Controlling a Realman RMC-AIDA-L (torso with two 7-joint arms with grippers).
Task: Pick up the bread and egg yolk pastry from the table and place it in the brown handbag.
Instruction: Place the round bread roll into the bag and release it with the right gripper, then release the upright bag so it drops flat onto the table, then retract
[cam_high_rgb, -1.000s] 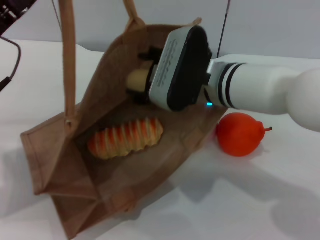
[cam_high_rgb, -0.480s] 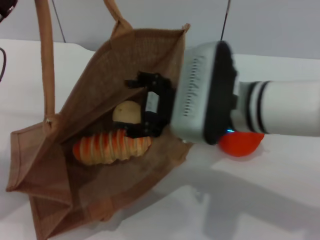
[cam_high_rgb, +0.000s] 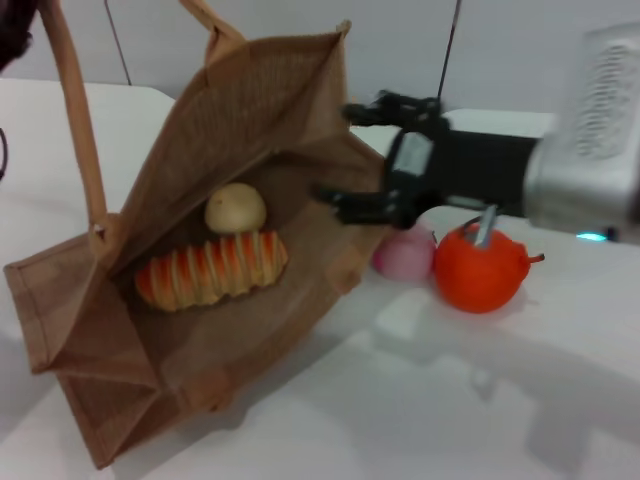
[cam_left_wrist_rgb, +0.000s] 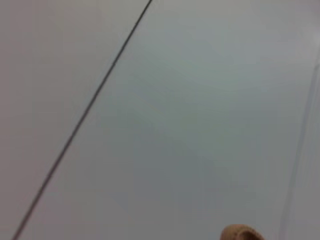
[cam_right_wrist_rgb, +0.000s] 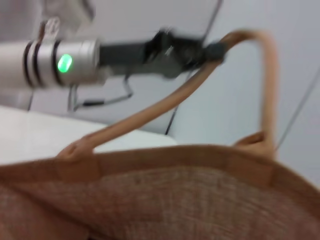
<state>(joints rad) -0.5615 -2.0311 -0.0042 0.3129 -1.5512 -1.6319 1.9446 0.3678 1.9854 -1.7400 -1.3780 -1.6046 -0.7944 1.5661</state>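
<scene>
Brown handbag: holds bread, egg yolk pastry. Right gripper spread, empty, outside. Left gripper pinching strap handle.

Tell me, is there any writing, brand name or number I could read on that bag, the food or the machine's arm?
No text here can be read.
Right arm's grey housing: rows of embossed marks, too blurred to read.
brown handbag: plain weave, no label visible.
bread, egg yolk pastry, pink fruit and orange fruit: no markings.
Left arm, seen from the right wrist: only a green light, no writing.
</scene>
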